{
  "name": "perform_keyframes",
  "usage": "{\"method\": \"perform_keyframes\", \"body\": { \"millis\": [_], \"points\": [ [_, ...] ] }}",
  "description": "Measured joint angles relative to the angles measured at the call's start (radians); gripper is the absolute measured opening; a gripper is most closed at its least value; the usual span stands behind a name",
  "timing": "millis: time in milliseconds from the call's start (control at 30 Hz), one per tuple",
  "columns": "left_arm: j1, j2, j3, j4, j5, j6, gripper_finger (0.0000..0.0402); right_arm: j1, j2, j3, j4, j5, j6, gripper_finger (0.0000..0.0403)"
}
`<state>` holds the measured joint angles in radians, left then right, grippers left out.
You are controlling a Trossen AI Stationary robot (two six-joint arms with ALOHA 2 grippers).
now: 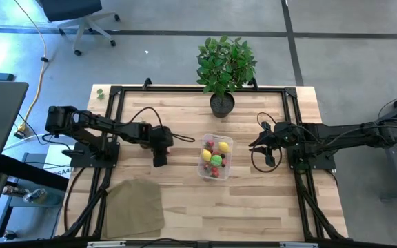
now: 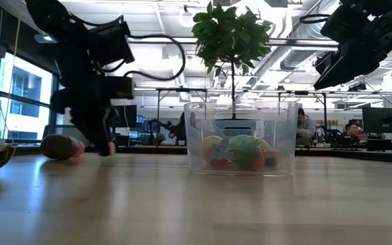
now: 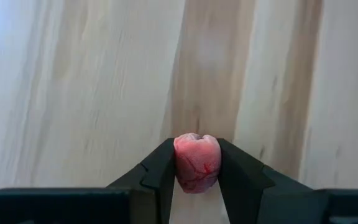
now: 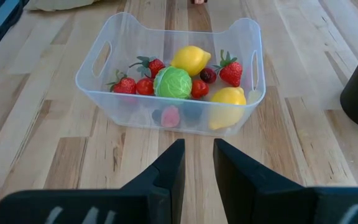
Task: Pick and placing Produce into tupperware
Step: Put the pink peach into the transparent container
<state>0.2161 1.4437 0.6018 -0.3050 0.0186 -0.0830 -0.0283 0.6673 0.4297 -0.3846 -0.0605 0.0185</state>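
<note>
1. A small pink-red piece of produce (image 3: 196, 163) is pinched between the fingers of the left gripper (image 1: 160, 160), low at the wooden table (image 1: 185, 200), to the left of the tupperware (image 1: 216, 157).
2. The pinch looks centred on the piece in the left wrist view, so the grip should be kept firm and unchanged while the piece is lifted straight up.
3. The lift should be carried high enough for the container's wall to be cleared before any travel to the right is made.
4. The piece should be released only once it is over the open middle of the tupperware, which already holds yellow, green and red pieces.
5. The brown piece (image 2: 58, 146) lying just left of the left gripper should not be knocked.
6. The right gripper (image 1: 267, 146) is held raised to the right of the tupperware, its fingers a narrow gap apart and empty.
</note>
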Motion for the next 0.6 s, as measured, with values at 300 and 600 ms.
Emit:
{"method": "perform_keyframes", "body": {
  "millis": [300, 600],
  "points": [
    [0.0, -0.002, 0.001, 0.271, 0.016, 0.034, 0.0099, 0.0, 0.0, 0.0, 0.0, 0.0, 0.0, 0.0073],
    [0.0, -0.002, 0.114, 0.436, -0.009, 0.183, 0.0099, 0.0, 0.0, 0.0, 0.0, 0.0, 0.0, 0.0073]
  ]
}}
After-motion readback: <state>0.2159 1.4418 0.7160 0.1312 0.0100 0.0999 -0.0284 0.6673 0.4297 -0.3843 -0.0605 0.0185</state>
